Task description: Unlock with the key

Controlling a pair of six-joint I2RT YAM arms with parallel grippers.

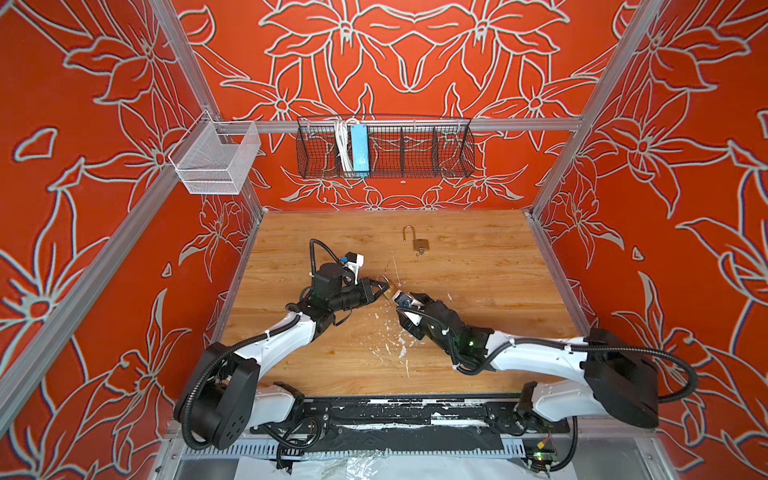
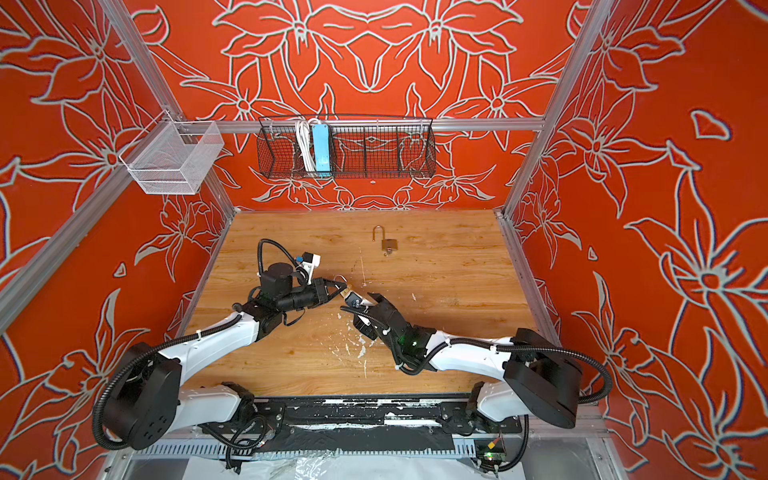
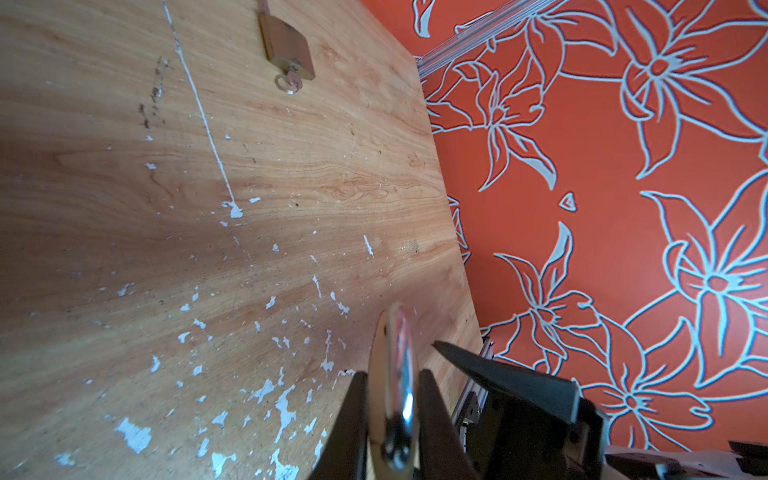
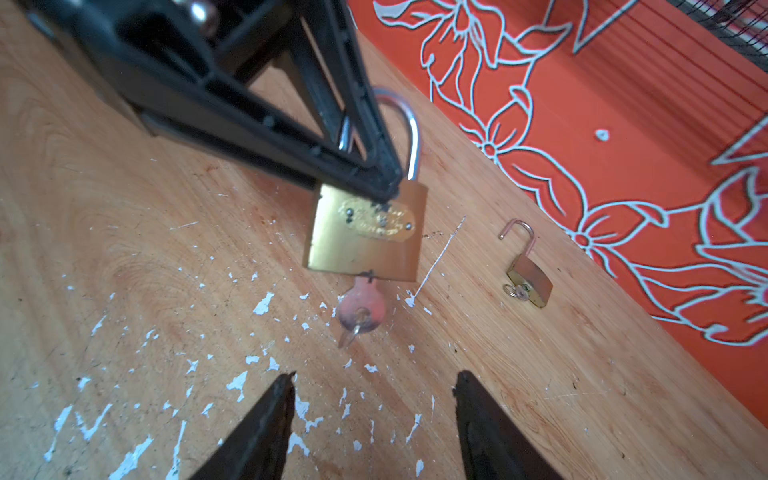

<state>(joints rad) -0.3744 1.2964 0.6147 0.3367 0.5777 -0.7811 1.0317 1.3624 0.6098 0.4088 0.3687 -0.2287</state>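
Left fingers point(image 4: 376, 137) clamp the padlock point(image 4: 365, 245); right fingers point(image 4: 266, 428) stand apart.
The key point(image 4: 360, 307) looks small, stiff and slick: likely best pinched across its round bow.

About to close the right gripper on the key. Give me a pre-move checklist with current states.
1. Left gripper clamped on held padlock: ok.
2. Key seated in its keyhole: ok.
3. Right gripper open: ok.
4. Key between the right fingertips: not ok, it sits ahead of them.
5. Held padlock's shackle shut: cannot tell, partly hidden.
6. Spare padlock apart on the table: ok.
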